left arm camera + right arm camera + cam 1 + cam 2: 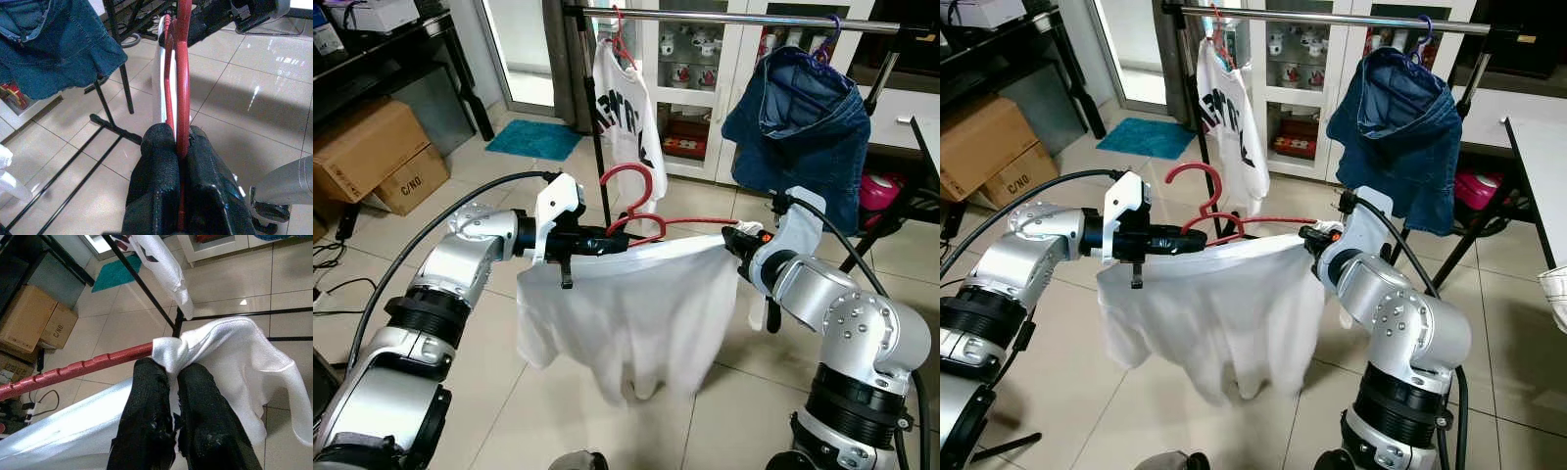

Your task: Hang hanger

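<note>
A red hanger (641, 201) carries a white garment (626, 313), held level between my two arms in front of the clothes rail (744, 18). My left gripper (612, 242) is shut on the hanger's left end; in the left wrist view its fingers (161, 171) pinch the red bar (182, 83). On the right end, my right gripper (732, 238) is shut on only the white cloth (205, 345) bunched over the red bar (93, 364). The hook points up, well below the rail.
On the rail hang a white printed shirt (625, 113) on the left and a blue denim garment (798, 122) on the right. The rack's black legs (871, 235) spread on the tiled floor. Cardboard boxes (372, 157) stand far left, and a teal mat (533, 139) lies behind.
</note>
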{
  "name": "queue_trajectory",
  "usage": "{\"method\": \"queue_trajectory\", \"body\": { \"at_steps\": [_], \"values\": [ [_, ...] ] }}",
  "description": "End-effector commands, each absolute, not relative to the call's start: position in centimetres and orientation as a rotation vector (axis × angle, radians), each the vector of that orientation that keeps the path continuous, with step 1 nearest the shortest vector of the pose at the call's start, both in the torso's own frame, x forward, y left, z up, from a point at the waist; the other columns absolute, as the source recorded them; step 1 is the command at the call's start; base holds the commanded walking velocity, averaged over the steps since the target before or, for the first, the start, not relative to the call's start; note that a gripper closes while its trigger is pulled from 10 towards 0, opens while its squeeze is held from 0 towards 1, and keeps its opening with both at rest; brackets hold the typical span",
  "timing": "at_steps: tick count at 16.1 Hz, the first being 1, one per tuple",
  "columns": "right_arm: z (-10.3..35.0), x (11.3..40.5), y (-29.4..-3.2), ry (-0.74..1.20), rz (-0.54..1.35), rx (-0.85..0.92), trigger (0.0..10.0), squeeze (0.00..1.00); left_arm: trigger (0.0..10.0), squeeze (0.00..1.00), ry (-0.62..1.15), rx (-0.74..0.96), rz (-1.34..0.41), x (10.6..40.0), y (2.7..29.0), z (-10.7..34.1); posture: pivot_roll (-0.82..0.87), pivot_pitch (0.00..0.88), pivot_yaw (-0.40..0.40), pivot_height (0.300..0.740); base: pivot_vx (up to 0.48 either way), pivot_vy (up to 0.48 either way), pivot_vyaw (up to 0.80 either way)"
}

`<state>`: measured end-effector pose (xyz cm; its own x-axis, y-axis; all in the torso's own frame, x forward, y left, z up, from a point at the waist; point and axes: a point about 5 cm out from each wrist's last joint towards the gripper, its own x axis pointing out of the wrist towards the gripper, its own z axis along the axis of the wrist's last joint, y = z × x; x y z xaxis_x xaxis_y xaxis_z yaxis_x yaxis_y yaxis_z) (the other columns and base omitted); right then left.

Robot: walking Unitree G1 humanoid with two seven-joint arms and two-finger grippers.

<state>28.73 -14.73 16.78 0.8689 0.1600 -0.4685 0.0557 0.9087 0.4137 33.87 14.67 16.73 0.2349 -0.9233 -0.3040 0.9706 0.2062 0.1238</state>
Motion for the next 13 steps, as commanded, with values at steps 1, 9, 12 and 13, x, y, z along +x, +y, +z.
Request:
{"method": "queue_trajectory", "body": {
  "at_steps": [1,9,12,13],
  "values": [
    [17.4,28.9,-14.5,0.491,0.07,0.437,0.0,0.0,0.0,0.0,0.168,0.33,-1.3,34.0,15.5,17.3,-0.13,0.0,0.124,0.74,0.0,0.0,0.0],
    [18.0,28.9,-14.4,0.466,0.098,0.444,0.0,0.0,0.0,0.0,0.215,0.421,-1.258,34.2,16.2,16.4,-0.14,0.0,0.122,0.74,0.0,0.0,0.0],
    [18.7,29.0,-14.1,0.421,0.146,0.465,0.0,0.0,0.0,0.0,0.238,0.457,-1.243,34.3,16.4,16.0,-0.14,0.0,0.124,0.74,0.0,0.0,0.0],
    [19.1,28.9,-13.8,0.408,0.185,0.464,0.0,0.0,0.0,0.0,0.245,0.461,-1.223,34.4,16.5,15.8,-0.14,0.0,0.126,0.74,0.0,0.0,0.0]
  ]
}}
